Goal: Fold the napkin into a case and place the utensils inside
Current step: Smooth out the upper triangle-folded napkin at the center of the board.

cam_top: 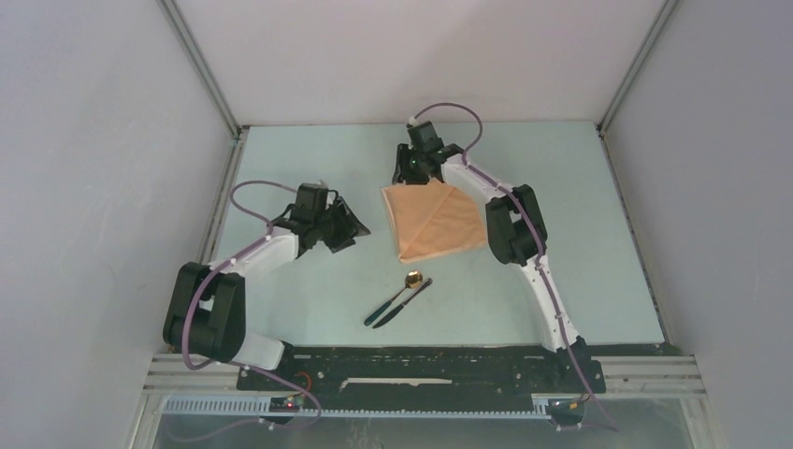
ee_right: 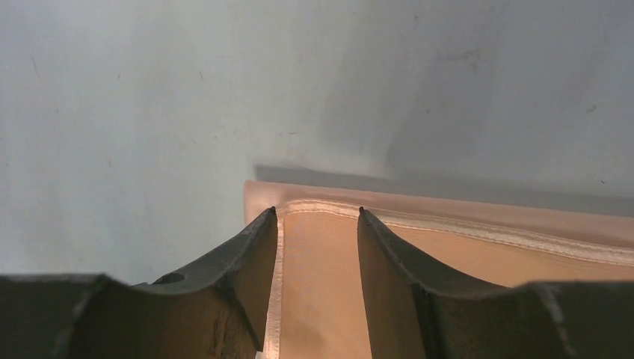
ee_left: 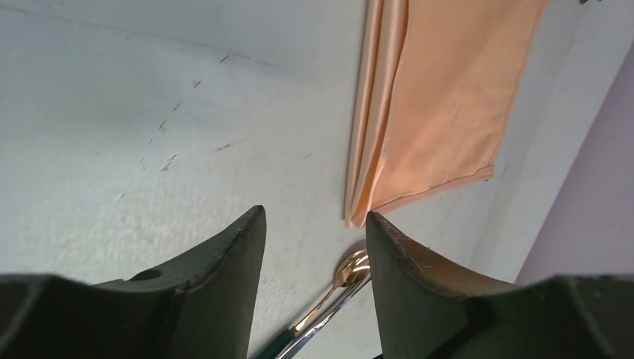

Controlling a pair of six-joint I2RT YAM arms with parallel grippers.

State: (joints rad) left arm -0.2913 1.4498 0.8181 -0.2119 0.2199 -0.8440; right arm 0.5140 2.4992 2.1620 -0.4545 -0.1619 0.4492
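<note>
The napkin (cam_top: 435,223) lies at the middle of the table (cam_top: 299,309), a peach-tan sheet already folded over on itself, with a diagonal crease running from its far edge toward its near left corner. In the left wrist view its layered edges (ee_left: 366,149) stack along one side. It is not yet a narrow case.

The right arm (cam_top: 538,271) reaches round the cloth's 3 o'clock side, and the right jaws sit at its 11 o'clock corner. From the right wrist camera the two dark fingers (ee_right: 239,262) stand moderately apart astride that hemmed corner (ee_right: 321,224), with cloth showing in the gap between them. Whether the tips actually press the fabric I cannot tell.

The left arm (cam_top: 252,257) holds the left jaws at 9 o'clock of the napkin, near it but apart. Its fingers (ee_left: 224,284) are also moderately parted, with nothing held between them.

The utensils lie together at 6 o'clock of the napkin, just clear of its near edge. The spoon (cam_top: 411,279) has its gold bowl toward the cloth, and the knife (cam_top: 403,303) lies close alongside, both handles slanting toward 7 o'clock
</note>
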